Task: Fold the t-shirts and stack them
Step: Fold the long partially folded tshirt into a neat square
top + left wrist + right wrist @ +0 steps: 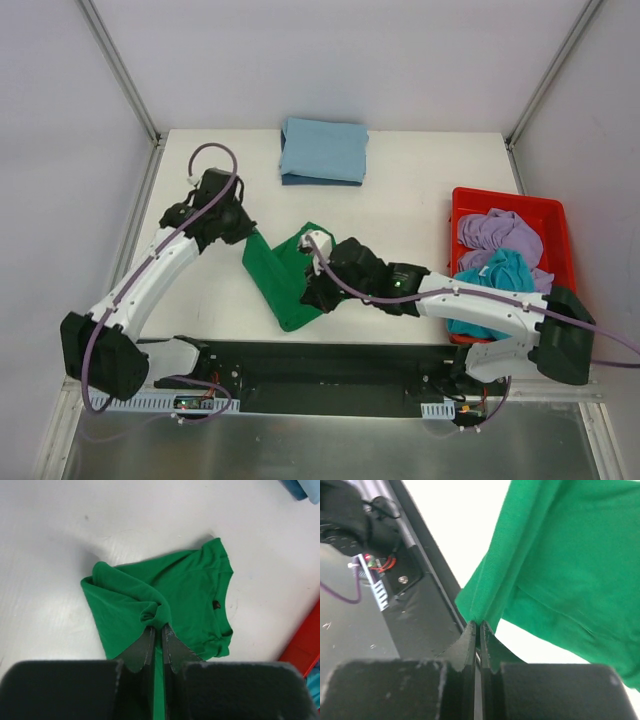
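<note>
Pinching the dark green t-shirt [285, 285] midway along the bench's near edge, my left claw [157, 629] and right claw [478, 626] each clench bunched cloth. I judge it limp and light, best gripped at hems.

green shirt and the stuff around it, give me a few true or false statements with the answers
1. The left tool is shut on the green t-shirt. True.
2. The right tool hangs open, clear of the cloth. False: it is shut on an edge of the green t-shirt.
3. The folded light blue t-shirt lies in the red tub. False: it lies on the table, at the far side.
4. A lilac t-shirt and a teal t-shirt lie in the red tub. True.
</note>
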Robot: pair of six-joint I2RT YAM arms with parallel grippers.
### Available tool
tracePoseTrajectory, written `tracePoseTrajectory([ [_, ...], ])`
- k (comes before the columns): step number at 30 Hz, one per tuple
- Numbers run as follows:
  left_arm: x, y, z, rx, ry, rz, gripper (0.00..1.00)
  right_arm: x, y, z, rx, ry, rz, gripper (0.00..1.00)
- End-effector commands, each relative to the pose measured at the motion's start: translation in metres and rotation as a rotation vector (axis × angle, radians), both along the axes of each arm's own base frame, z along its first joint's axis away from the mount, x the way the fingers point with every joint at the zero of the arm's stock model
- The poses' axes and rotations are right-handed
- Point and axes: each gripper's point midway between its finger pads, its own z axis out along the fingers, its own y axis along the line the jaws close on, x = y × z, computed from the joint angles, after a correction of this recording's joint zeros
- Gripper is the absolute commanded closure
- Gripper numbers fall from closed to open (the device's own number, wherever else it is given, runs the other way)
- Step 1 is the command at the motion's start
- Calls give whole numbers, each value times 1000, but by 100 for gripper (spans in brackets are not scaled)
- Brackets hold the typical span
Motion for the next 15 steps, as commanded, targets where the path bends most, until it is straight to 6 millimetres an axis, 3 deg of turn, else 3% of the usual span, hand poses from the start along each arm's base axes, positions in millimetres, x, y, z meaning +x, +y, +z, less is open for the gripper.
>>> tracePoseTrajectory([
  [1,45,-23,30,3,-120,-3,100,19,-37,-6,8,82,-160,100],
  [9,81,-72,18,1,-66,-105,100,50,-99,-33,-21,116,-395,100],
  [15,106,-111,-5,-1,-8,-203,100,62,-123,-53,-43,157,-493,100],
])
